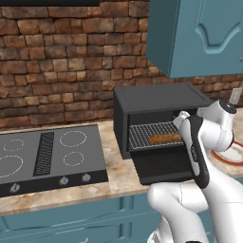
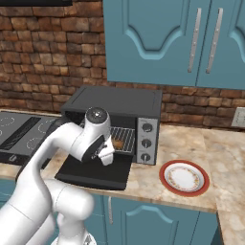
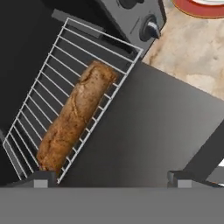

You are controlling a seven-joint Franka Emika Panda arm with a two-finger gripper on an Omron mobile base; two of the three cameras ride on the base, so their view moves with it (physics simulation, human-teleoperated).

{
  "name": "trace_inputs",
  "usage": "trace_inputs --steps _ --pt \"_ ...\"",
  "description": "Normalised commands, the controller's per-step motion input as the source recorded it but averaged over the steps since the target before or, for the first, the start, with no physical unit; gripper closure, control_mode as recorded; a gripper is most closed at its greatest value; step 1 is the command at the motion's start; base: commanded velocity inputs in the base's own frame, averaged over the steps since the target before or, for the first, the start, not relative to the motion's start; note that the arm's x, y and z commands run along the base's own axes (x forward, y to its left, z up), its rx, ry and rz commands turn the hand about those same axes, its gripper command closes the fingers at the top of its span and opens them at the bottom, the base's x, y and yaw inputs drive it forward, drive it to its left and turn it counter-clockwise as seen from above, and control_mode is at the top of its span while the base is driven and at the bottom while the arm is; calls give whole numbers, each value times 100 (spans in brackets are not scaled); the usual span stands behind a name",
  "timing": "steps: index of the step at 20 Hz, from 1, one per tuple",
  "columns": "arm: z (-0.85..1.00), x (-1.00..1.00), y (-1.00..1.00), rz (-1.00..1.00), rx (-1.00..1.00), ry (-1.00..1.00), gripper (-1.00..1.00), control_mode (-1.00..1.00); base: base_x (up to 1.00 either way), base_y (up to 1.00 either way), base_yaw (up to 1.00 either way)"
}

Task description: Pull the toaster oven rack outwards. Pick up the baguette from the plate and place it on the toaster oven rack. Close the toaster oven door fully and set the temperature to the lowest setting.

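The gripper (image 3: 109, 178) hangs over the oven's open front with its two fingers spread wide, and there is nothing in them. Just below, the baguette (image 3: 75, 118) lies along the front edge of the rack (image 3: 52, 83). The rack sticks out a little from the toaster oven (image 2: 119, 103). The door (image 2: 95, 172) lies flat and open. To the right, the plate (image 2: 184, 178) sits on the counter (image 2: 225, 158).

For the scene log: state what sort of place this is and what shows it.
A home-style kitchen, rendered: a toaster oven on a marble counter, a flat black cooktop beside it, and blue cabinets against a brick wall.
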Motion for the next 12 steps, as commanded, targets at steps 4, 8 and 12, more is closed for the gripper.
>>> trace_inputs --steps 4,8,12 --pt "3 0 20 40 -28 0 -100 -100 0 0 0" --pt "2 7 28 33 -28 10 -100 -100 0 0 0" --pt "0 6 7 27 -20 10 -100 -100 0 0 0"
